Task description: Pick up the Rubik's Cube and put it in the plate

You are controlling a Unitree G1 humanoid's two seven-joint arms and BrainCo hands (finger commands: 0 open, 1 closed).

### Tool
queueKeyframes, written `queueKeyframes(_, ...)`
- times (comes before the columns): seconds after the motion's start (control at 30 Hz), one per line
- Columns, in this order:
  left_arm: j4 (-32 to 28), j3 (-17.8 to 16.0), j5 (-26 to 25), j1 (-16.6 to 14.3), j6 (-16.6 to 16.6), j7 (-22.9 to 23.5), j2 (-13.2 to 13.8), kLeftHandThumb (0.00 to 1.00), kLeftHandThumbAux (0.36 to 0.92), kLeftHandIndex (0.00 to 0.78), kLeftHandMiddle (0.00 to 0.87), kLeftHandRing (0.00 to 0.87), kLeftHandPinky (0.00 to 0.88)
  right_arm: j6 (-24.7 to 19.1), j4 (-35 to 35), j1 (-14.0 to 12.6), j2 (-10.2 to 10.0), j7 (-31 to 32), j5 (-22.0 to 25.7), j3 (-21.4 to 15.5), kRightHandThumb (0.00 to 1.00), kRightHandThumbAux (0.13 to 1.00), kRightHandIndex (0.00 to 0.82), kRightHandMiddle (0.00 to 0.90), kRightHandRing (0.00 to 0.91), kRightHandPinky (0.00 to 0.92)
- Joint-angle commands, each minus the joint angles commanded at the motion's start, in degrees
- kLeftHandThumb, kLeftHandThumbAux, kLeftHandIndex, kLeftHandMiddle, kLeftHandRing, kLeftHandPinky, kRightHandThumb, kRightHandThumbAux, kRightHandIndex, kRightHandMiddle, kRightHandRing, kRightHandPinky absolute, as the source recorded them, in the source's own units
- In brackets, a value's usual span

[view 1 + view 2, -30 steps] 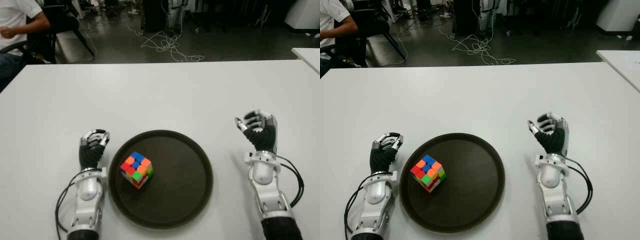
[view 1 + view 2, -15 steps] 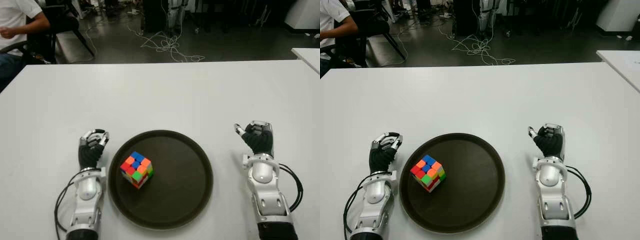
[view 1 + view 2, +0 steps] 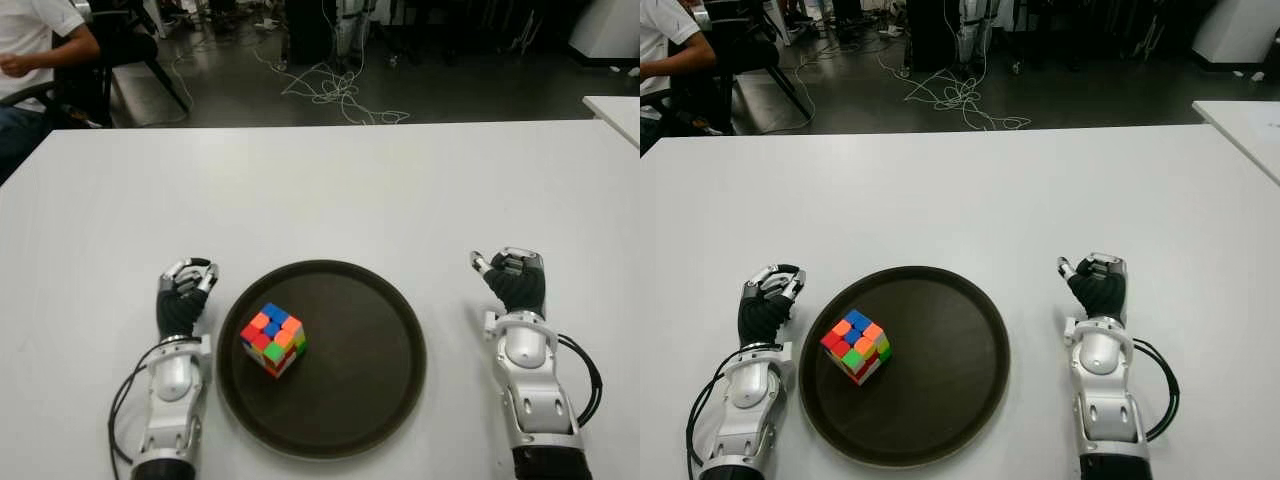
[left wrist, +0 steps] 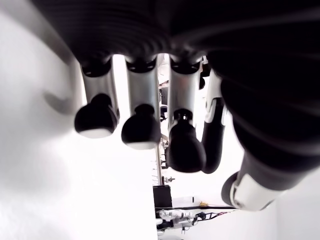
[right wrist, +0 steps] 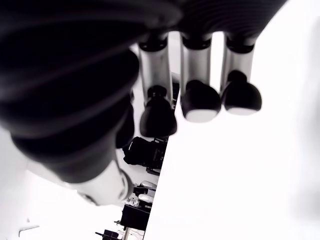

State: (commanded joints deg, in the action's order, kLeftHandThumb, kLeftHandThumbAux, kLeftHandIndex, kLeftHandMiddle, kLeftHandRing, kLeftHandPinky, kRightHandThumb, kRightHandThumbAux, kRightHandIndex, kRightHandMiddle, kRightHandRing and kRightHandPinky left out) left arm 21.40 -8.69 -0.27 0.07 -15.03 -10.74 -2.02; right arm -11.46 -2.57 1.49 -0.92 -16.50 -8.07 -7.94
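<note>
My wrist views show only curled fingers holding nothing; my head views show the round dark brown plate (image 3: 350,400) with the colourful Rubik's Cube (image 3: 273,339) inside it, left hand (image 3: 184,300) just left of the plate, right hand (image 3: 513,282) to its right

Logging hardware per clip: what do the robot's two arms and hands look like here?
Both match: the left hand and right hand have black palms and silver metal fingers ending in rounded black fingertips. White-and-silver forearm shells sit behind them, darkening toward the elbow. A looping black cable runs beside the right forearm, another beside the left.
</note>
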Motion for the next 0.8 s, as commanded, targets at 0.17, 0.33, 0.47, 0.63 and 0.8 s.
queueKeyframes(0.17, 0.3, -0.4, -0.7, -0.2, -0.6, 0.4, 0.1, 0.718, 0.7, 0.445, 0.797, 0.829, 0.829, 4.5, -3.2, 0.1, 0.3, 1.6, 2.4, -0.6, 0.396, 0.829, 0.79, 0.864, 0.864, 0.861)
queueKeyframes(0.33, 0.6, -0.5, -0.7, -0.5, -0.7, 0.3, 0.2, 0.718, 0.7, 0.445, 0.795, 0.825, 0.826, 8.3, -5.4, 0.3, 0.5, 2.6, 3.6, -0.8, 0.391, 0.833, 0.794, 0.867, 0.867, 0.862)
queueKeyframes(0.47, 0.6, -0.5, -0.3, -0.6, -0.5, 0.1, 0.4, 0.719, 0.7, 0.445, 0.797, 0.825, 0.825, 10.7, -6.6, 0.4, 0.6, 3.3, 4.4, -1.1, 0.387, 0.834, 0.794, 0.867, 0.868, 0.863)
queueKeyframes(0.63, 0.6, -0.1, 0.7, -0.6, 0.1, 0.0, 0.9, 0.718, 0.7, 0.445, 0.798, 0.823, 0.821, 14.1, -8.2, 0.5, 0.4, 3.6, 5.5, -1.6, 0.383, 0.835, 0.798, 0.866, 0.868, 0.865)
queueKeyframes(0.8, 0.2, 0.1, 1.2, -0.6, 0.8, 0.1, 1.1, 0.718, 0.7, 0.445, 0.801, 0.824, 0.82, 16.2, -9.3, 0.7, 0.4, 3.5, 5.6, -1.9, 0.38, 0.837, 0.799, 0.864, 0.865, 0.862)
